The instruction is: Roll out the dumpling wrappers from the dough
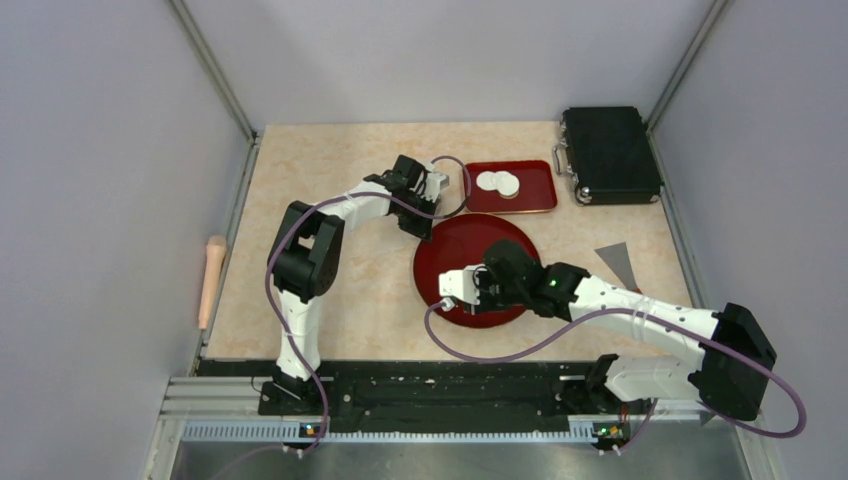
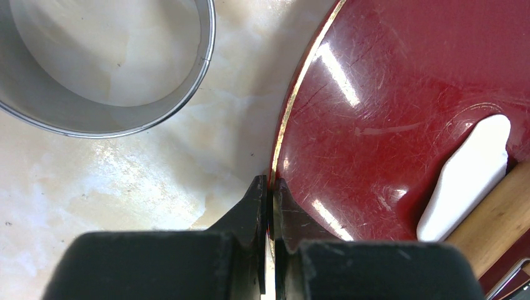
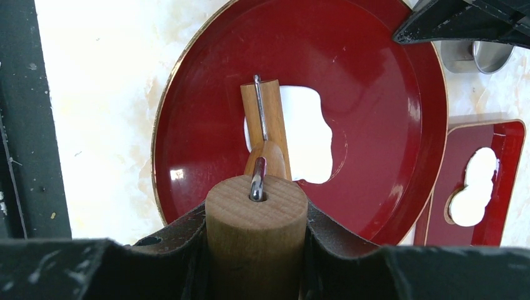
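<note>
The dough (image 3: pixel 309 134) is a flattened ragged white sheet in the round red plate (image 1: pixel 450 250); its end also shows in the left wrist view (image 2: pixel 465 178). My right gripper (image 3: pixel 256 219) is shut on the wooden handle of a small roller (image 3: pixel 262 112), whose drum rests on the dough. In the top view the right gripper (image 1: pixel 478 283) is over the plate. My left gripper (image 2: pixel 270 184) is shut on the plate's rim at its far left edge (image 1: pixel 425 222). Three round dumpling wrappers (image 1: pixel 497 182) lie overlapping in the rectangular red tray (image 1: pixel 535 195); they also show in the right wrist view (image 3: pixel 478 187).
A metal ring (image 2: pixel 106 62) stands on the table just beyond the plate, beside my left gripper. A black case (image 1: pixel 610 155) sits at the back right. A grey triangular scraper (image 1: pixel 618 262) lies right of the plate. A wooden rolling pin (image 1: pixel 211 280) lies along the inside of the left wall.
</note>
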Available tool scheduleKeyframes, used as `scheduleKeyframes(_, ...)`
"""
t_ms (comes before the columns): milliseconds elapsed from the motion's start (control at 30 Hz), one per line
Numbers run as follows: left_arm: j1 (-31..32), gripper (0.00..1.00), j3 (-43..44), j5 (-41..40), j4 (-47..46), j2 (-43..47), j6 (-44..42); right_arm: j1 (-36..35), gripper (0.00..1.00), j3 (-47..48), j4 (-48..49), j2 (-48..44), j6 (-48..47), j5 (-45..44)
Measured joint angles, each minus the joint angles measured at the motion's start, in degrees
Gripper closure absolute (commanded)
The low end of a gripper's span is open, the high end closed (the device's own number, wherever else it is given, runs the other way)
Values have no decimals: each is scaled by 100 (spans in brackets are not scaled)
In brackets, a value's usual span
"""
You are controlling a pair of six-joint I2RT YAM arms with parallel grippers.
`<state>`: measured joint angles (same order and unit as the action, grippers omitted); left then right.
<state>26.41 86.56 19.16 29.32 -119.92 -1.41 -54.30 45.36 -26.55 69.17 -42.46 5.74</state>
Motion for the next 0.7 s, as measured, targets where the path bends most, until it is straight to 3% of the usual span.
scheduleKeyframes(700,0,100,0,0,0,2,0,-70,100,2,-96,-9,-162,85)
